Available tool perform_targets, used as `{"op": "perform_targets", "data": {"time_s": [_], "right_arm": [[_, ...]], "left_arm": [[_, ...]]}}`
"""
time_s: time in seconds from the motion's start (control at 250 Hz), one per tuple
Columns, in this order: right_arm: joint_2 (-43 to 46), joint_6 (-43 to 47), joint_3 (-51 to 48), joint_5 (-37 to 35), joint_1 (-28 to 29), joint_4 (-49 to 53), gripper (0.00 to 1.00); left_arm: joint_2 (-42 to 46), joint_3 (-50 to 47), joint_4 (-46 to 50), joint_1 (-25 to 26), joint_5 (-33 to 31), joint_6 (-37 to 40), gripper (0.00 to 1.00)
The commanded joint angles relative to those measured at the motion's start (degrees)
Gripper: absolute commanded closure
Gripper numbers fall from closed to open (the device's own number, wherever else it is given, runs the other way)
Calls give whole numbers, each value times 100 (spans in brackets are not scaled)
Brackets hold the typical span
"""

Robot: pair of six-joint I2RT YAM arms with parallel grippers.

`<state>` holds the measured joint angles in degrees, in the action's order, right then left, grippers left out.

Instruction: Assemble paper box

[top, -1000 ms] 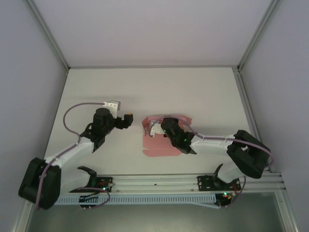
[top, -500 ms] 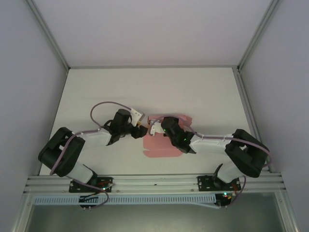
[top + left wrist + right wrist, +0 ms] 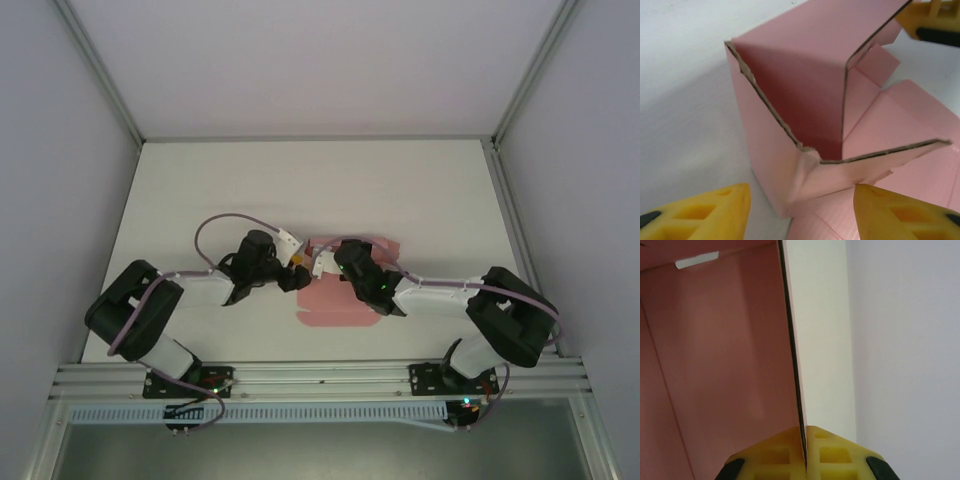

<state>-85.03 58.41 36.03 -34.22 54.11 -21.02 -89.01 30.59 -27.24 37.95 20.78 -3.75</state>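
The paper box [image 3: 340, 305] is pink card lying partly folded at the middle of the table. In the left wrist view the paper box [image 3: 800, 90] has two walls raised that meet at a creased corner. My left gripper [image 3: 298, 268] is at the box's left edge. Its jaws [image 3: 801, 196] are open and straddle that corner; the left finger [image 3: 705, 212] stands clear of the card, and the right finger [image 3: 900, 215] lies against a lower flap. My right gripper [image 3: 322, 262] is shut on the edge of an upright pink panel [image 3: 715, 365], pinched between its pads [image 3: 805, 442].
The white table [image 3: 400, 190] is walled by pale panels on three sides. An aluminium rail [image 3: 320, 375] carrying the arm bases runs along the near edge. The two wrists are close together over the box's far-left corner.
My left arm has swung right from the open table to the box's left corner, and its jaws have narrowed. The right gripper has kept its hold in place.
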Motion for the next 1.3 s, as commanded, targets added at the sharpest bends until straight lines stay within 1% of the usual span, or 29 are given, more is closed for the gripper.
{"op": "perform_targets", "data": {"time_s": [0.0,0.148,0.228,0.311,0.403,0.451,0.527,0.623,0.699,0.747,0.831,0.874,0.914,1.026,1.154,1.198,1.274,1.298], "right_arm": [[-58,-234,52,227,-6,413,100],[-108,-193,-19,235,54,399,100],[-185,-74,-106,50,150,200,100],[-324,17,-210,-335,261,-151,100],[-437,-41,-232,-490,302,-277,100],[-466,-136,-225,-485,327,-237,100],[-488,-205,-241,-455,394,-265,100],[-507,-319,-246,-476,449,-232,100],[-488,-412,-254,-462,475,-145,100],[-473,-497,-237,-403,484,-28,100],[-447,-607,-230,-361,503,25,100],[-433,-640,-231,-327,504,35,100],[-418,-666,-221,-292,504,76,100],[-401,-756,-171,-238,504,201,100],[-398,-845,-162,-182,500,238,100],[-400,-886,-153,-197,504,270,100],[-406,-999,-110,-236,508,335,100],[-393,-1064,-101,-244,506,365,100]], "left_arm": [[-252,138,-361,20,-28,131,50],[-355,210,-637,47,18,102,51],[-389,188,-811,56,114,67,51],[-431,123,-1036,79,292,41,52],[-512,140,-1128,85,510,55,53],[-559,165,-1168,94,610,67,56],[-646,210,-1224,115,420,6,59],[-696,204,-1336,107,194,-103,58],[-720,198,-1479,122,-35,-282,56],[-751,211,-1522,134,-178,-341,50],[-767,202,-1683,174,-298,-396,50],[-759,177,-1818,216,-468,-433,56],[-762,183,-1901,244,-523,-446,58],[-797,284,-1901,318,-692,-412,72],[-911,359,-1813,373,-982,-412,77],[-911,375,-1754,396,-1093,-457,82],[-892,390,-1626,482,-1614,-562,91],[-890,403,-1560,536,-1887,-594,92]]}}
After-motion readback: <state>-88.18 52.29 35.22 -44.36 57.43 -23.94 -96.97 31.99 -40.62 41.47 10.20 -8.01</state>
